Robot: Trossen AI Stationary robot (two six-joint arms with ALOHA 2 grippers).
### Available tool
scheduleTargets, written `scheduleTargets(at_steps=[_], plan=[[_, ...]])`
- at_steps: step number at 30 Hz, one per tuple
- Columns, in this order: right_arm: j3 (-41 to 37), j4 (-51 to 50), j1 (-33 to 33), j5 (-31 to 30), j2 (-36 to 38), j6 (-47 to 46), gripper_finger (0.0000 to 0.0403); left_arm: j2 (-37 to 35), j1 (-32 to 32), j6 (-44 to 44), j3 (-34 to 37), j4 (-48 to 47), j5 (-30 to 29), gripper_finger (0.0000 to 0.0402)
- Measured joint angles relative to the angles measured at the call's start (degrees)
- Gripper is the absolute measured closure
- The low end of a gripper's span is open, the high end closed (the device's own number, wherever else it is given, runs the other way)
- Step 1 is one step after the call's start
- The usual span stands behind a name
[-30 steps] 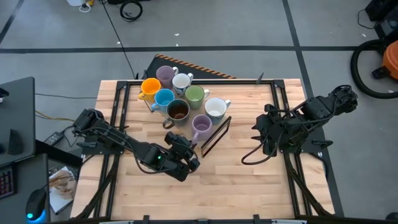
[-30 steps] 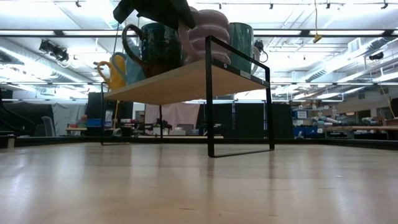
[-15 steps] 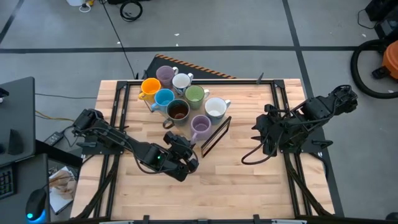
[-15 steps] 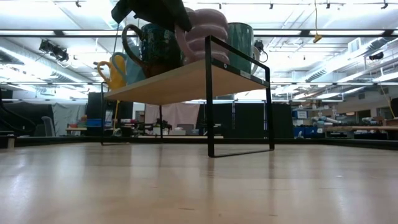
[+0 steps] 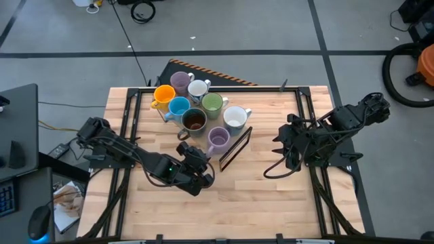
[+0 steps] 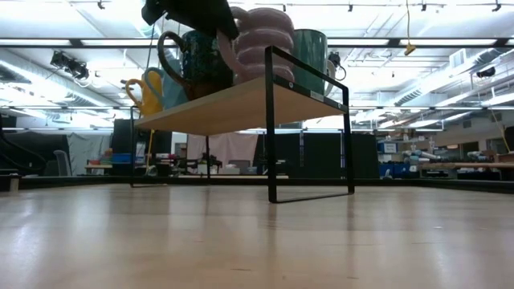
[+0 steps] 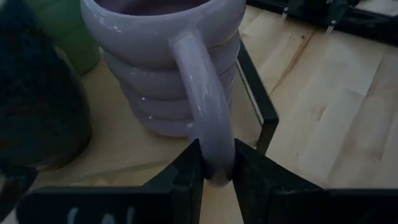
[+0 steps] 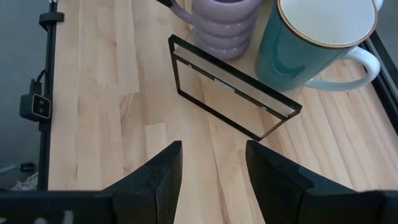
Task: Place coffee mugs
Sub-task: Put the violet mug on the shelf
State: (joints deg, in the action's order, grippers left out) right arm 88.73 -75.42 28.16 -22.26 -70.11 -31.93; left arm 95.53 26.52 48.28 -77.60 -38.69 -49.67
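Note:
Eight mugs stand upright on their bases, clustered on a raised wooden shelf with a black metal frame (image 5: 234, 146). They are orange (image 5: 163, 95), light blue (image 5: 179, 106), dark brown (image 5: 194, 120), green (image 5: 212, 103), white (image 5: 198, 89), lavender (image 5: 180, 82), and one white inside and teal outside (image 8: 311, 43). The last, a ribbed lavender mug (image 5: 218, 139), stands at the shelf's near corner. My left gripper (image 5: 203, 163) is at its near-left side, shut on its handle. My right gripper (image 5: 279, 144) hangs open to the shelf's right, apart from everything. My left gripper (image 7: 217, 165) pinches the ribbed lavender mug's handle at its lower end (image 7: 214, 146) between the two fingers. It comes from the table's near-left side, roughly level. The mug stands upright with its base on the shelf board (image 7: 124, 155), its handle toward the gripper.
The shelf's black frame edge (image 7: 258, 99) runs right beside the held mug, and the dark brown mug (image 7: 37, 106) stands close on its other side. Bare wooden table (image 5: 271, 196) lies near and to the right of the shelf. Black rails (image 5: 308, 122) run along both sides.
My left gripper has drawn back slightly toward the table's near-left. In the low view it covers less of the ribbed lavender mug than before. The other mugs and my right arm have kept still.

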Motion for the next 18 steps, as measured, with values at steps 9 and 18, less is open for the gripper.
scheduleTargets(at_steps=[9,18], plan=[[0.0,0.8,0.0,-0.3,0.0,0.0,0.022,-1.1,0.0,-0.3,0.0,-3.7,0.5,0.0322],[0.0,1.5,0.0,-0.4,0.0,0.0,0.022,-1.2,0.0,-1.0,0.0,-3.4,0.5,0.0321]])
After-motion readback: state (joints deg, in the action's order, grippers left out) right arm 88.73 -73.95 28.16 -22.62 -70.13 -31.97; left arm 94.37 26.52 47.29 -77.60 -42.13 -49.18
